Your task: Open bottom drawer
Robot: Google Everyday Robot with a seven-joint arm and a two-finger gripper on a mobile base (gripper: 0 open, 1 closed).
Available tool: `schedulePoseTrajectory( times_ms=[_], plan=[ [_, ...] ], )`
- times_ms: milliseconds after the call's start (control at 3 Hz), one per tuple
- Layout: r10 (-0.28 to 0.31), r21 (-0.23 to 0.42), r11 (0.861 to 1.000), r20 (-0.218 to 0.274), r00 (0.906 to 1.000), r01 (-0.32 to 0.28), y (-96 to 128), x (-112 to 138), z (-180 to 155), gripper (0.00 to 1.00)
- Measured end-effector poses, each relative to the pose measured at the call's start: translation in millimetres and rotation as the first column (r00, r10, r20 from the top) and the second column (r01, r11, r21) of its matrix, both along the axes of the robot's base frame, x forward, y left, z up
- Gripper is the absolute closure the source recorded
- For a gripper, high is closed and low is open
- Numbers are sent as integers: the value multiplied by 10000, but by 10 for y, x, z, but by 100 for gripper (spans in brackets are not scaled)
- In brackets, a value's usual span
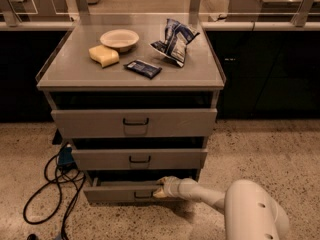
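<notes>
Where the grey table [75, 79] comes nearest the floor, the bottom drawer [117, 192] sits lowest of three, its front the slimmest of them. It stands a little forward of the frame, with a dark gap above it and a pale strip of its inside showing behind the top edge. A small dark loop handle [143, 195] hangs at the middle of the front.

The tool [161, 188] is right at that front, just to the right of the handle and against the drawer's upper edge. Whether it is apart, together or clamped on anything, I cannot tell from where I stand. Behind it a white arm [200, 193] runs low over the floor to a bulky white housing [252, 214] at the lower right.

Above, the middle drawer [165, 159] and the tall top drawer [175, 122] each carry a dark handle at centre.

On the table top lie a pale bowl [119, 38], a yellow sponge [104, 56] just in front of it, a dark blue packet [143, 68] near the middle, and a crumpled blue and white bag [175, 40] to the right.

Left of the table, a black cable [47, 186] loops across the speckled floor [260, 149], beside a small blue object [65, 156] by the table's foot.
</notes>
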State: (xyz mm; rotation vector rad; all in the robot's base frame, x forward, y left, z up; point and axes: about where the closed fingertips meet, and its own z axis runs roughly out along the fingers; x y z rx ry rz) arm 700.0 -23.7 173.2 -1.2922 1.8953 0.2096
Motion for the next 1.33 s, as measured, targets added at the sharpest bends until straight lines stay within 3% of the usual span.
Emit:
schedulePoseTrajectory(
  times_ms=[333, 1000, 1333],
  plan=[
    [0, 0, 10000, 0, 10000, 0, -5, 0, 2, 100],
    [-333, -574, 9978, -195, 9993, 321, -203, -369, 44, 100],
    [-333, -575, 9978, -195, 9993, 321, -198, -385, 42, 100]
  ],
)
